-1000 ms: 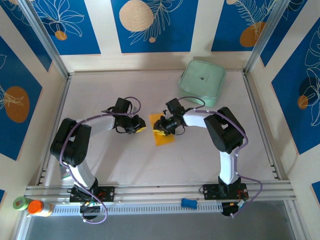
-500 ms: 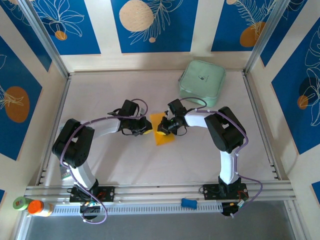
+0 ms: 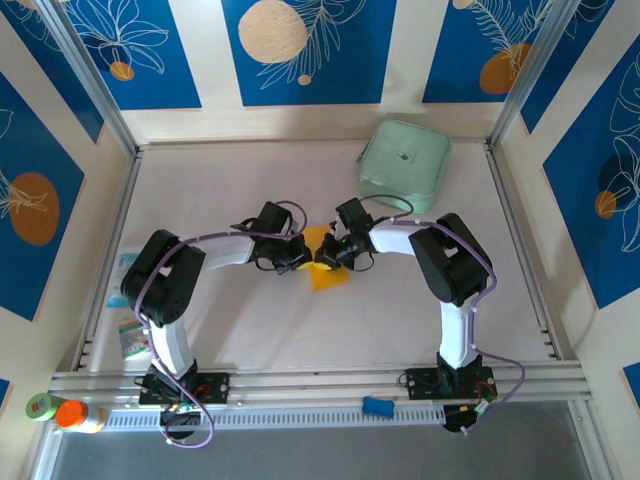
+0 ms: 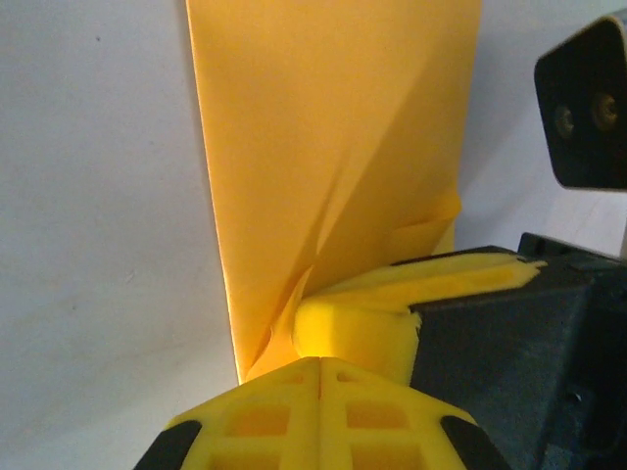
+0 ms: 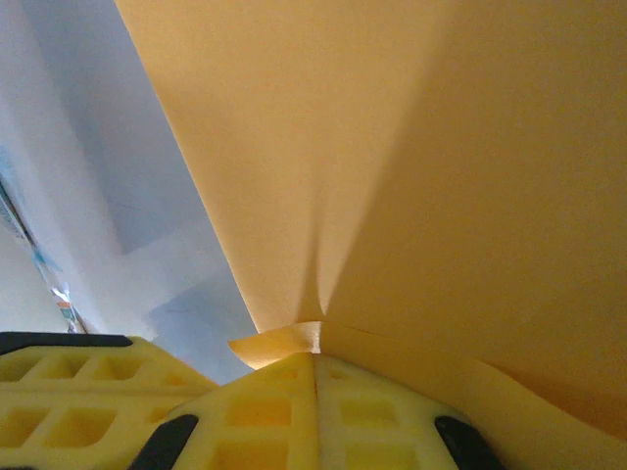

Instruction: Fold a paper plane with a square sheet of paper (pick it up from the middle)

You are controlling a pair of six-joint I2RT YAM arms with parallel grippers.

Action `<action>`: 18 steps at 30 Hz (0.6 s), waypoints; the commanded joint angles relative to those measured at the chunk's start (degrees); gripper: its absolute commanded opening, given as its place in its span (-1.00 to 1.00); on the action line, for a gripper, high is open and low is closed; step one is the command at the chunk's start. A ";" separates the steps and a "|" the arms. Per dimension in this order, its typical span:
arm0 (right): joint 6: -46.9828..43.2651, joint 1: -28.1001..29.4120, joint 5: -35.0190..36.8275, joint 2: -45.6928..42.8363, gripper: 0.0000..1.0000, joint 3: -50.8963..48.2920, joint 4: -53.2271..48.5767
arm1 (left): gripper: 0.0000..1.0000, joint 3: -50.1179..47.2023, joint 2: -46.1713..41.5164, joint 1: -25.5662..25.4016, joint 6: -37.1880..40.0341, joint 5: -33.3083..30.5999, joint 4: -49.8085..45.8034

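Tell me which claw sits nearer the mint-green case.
Right. The right claw pinches the paper a little nearer the mint-green case; the left claw pinches it close beside, slightly farther off.

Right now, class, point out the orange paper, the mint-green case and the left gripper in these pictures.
orange paper [image 3: 329,276], top external view, its bare near corner.
mint-green case [image 3: 404,163], top external view, middle of its lid.
left gripper [image 3: 298,258], top external view, between its fingertips.

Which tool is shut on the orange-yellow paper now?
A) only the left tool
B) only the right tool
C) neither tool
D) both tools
D: the left tool and the right tool each pinch an edge of the square sheet of paper, as the two wrist views show.
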 commanded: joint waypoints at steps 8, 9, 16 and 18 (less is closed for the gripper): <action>1.17 -0.22 3.84 2.35 -1.00 -2.09 -5.31 | -1.00 2.04 2.36 -2.09 -2.38 -7.48 -1.45; 1.18 -0.18 3.75 2.39 -1.00 -2.03 -5.22 | -1.00 2.07 2.52 -2.30 -2.43 -8.03 -1.62; 1.34 -0.22 3.49 2.14 -1.00 -2.00 -4.96 | -1.00 2.80 3.49 -2.66 -1.22 -11.82 -4.94; 1.35 -0.22 3.24 2.04 -1.00 -2.11 -4.78 | -1.00 3.10 3.92 -2.71 -0.79 -12.20 -5.73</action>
